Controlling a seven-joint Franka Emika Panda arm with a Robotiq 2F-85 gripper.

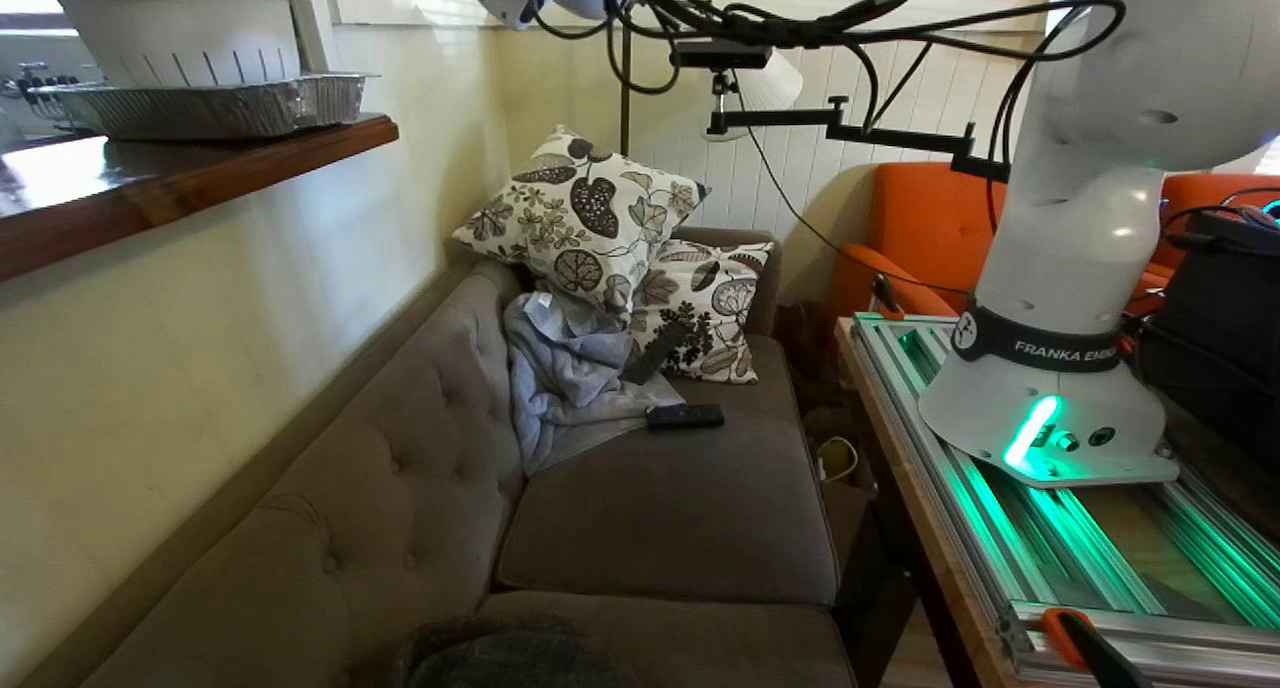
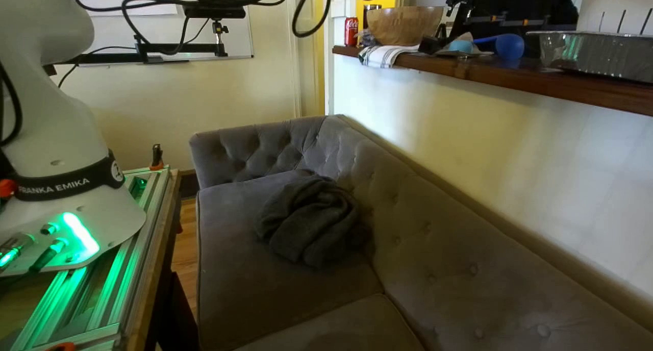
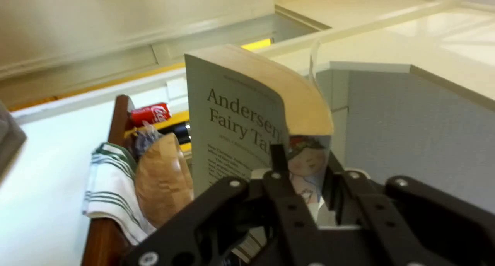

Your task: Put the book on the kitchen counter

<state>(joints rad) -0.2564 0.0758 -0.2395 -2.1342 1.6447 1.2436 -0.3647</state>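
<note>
The book (image 3: 236,115), a paperback with a grey-green cover marked Andersen Fairy Tales, stands in the middle of the wrist view. My gripper (image 3: 303,157) is shut on the book, with the spine and its drawn face showing between the fingers. The pages bend and fan at the far end. The kitchen counter (image 2: 490,79) is a dark wooden ledge above the sofa. It also shows in an exterior view (image 1: 230,178) and at the lower left of the wrist view (image 3: 103,239). The book and gripper are out of both exterior views.
On the counter are a red can (image 2: 351,31), a wooden bowl (image 2: 405,24), a striped towel (image 2: 385,56), a blue spoon-like utensil (image 2: 509,47) and a foil pan (image 2: 597,55). A white tub (image 1: 185,38) sits in the pan. The sofa (image 1: 670,508) stands below. Cables (image 1: 800,28) hang from the arm.
</note>
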